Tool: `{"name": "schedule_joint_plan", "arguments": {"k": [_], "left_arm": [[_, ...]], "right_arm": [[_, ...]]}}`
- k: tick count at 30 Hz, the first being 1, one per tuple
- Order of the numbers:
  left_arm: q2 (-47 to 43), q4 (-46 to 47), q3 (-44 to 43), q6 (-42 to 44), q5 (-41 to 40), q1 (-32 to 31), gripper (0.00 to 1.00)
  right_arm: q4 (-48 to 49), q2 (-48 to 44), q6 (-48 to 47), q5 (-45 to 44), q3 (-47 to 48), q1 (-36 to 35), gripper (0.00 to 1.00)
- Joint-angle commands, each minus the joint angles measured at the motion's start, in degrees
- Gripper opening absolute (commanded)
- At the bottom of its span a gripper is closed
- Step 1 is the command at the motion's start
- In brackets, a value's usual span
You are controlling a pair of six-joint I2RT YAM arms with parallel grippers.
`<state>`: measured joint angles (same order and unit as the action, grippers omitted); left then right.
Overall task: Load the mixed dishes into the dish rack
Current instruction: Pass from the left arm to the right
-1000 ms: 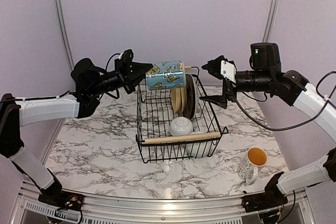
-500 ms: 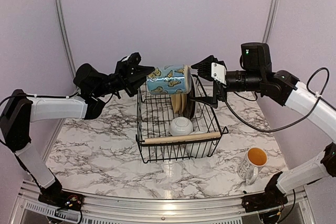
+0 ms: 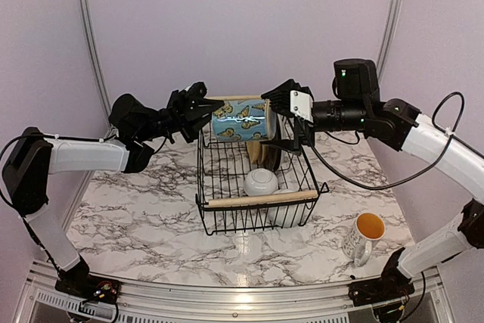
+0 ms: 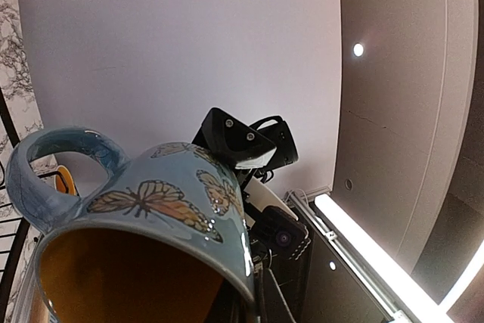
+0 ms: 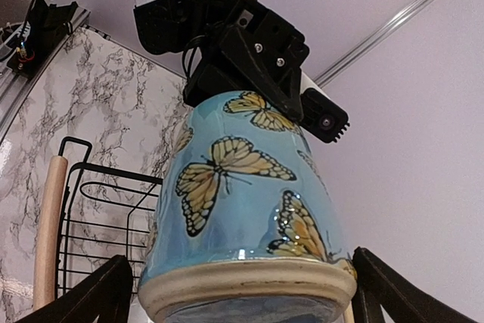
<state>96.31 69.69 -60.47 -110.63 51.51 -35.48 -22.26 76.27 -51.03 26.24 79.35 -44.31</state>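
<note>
Fingers first, from above: the left gripper [image 3: 204, 104] is clenched on the mouth rim of the butterfly mug [image 3: 240, 119], while the right gripper [image 3: 281, 117] stands spread as wide as it goes, a finger on either side of the mug's base. That mug hangs in the air over the far end of the dish rack [image 3: 227, 217], lying on its side. Its long axis runs straight from one set of fingers to the other, mouth to the left arm, base to the right. Both arms are at it, but only the left has hold. Below, plates [image 3: 265, 149] stand in the slots and a white bowl [image 3: 261, 181] sits by the near wooden handle [image 3: 261, 200]. A second mug [image 3: 367, 234] waits on the table [image 3: 136, 202], well apart from either gripper. Left wrist now: the mug [image 4: 151, 209] fills the bottom of the view, handle up and to the left, and the right gripper [image 4: 253, 141] looms just beyond its base. Right wrist: the base [image 5: 242, 285] sits square between the open fingers [image 5: 83, 293], with a sliver of a gap showing on the left side only, so by my reading nothing is clamped yet. It looks set for a handover, and the right only needs to close on that base.
</note>
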Motion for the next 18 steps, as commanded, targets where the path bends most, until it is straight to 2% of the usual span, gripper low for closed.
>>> {"name": "schedule_joint_plan", "arguments": {"k": [1, 7, 14, 17, 18], "left_arm": [[-1.23, 15.34, -0.98, -0.81, -1.94, -0.02, 0.0], [-0.63, 18.75, -0.89, -2.98, -2.86, -0.02, 0.0], [-0.11, 20.57, -0.19, -3.78, -2.78, 0.02, 0.0], [0.03, 20.24, 0.29, -3.42, -2.48, 0.21, 0.0], [-0.09, 19.19, 0.71, -2.9, -2.39, 0.5, 0.08]], "right_arm": [[0.78, 0.5, 0.88, 0.62, 2.04, -0.69, 0.96], [3.23, 0.74, 2.28, -1.05, 0.44, -0.69, 0.95], [2.49, 1.59, 3.19, -0.63, 2.07, -0.69, 0.55], [1.14, 1.72, 2.74, -0.04, 2.47, -0.67, 0.43], [0.76, 1.78, 2.63, 0.11, 2.6, -0.68, 0.41]]}}
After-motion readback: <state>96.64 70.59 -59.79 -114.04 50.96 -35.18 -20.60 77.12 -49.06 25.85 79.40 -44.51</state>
